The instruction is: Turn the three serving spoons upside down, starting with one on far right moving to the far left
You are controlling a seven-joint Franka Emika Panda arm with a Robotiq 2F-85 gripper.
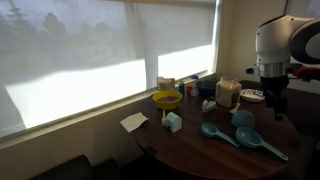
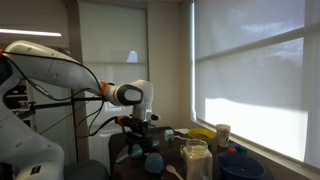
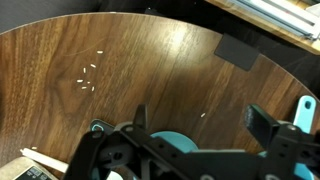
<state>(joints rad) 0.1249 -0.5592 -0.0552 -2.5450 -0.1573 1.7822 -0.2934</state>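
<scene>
Your gripper [image 3: 200,122] hung wide open over the table [image 3: 130,60], its fingers [image 3: 140,118] spread well apart and holding nothing. In the wrist view a teal spoon bowl [image 3: 178,146] lay right beneath it, showing between the jaws, and a teal handle [image 3: 303,110] reached in at the right edge; you could not tell from there whether the two belonged to one spoon. A few white specks [image 3: 88,78] dotted the bare wood farther out, and a dark flat patch [image 3: 237,52] sat near the table's far rim. In an exterior view all three spoons lay on the table close by the arm [image 1: 275,40]: the near spoon [image 1: 258,143] with its handle running toward the table's edge, the middle spoon [image 1: 243,118] just behind it, and the far spoon [image 1: 213,131] off toward the box [image 1: 173,122]. The pictures were too small to tell which way up the middle one lay, but the near and far ones lay hollow side up. Beyond the spoons stood a jar [image 1: 227,93], then a yellow bowl [image 1: 167,99] just behind the box, a paper [image 1: 133,122] at the table's rim, and last the bright blind [image 1: 80,60].
</scene>
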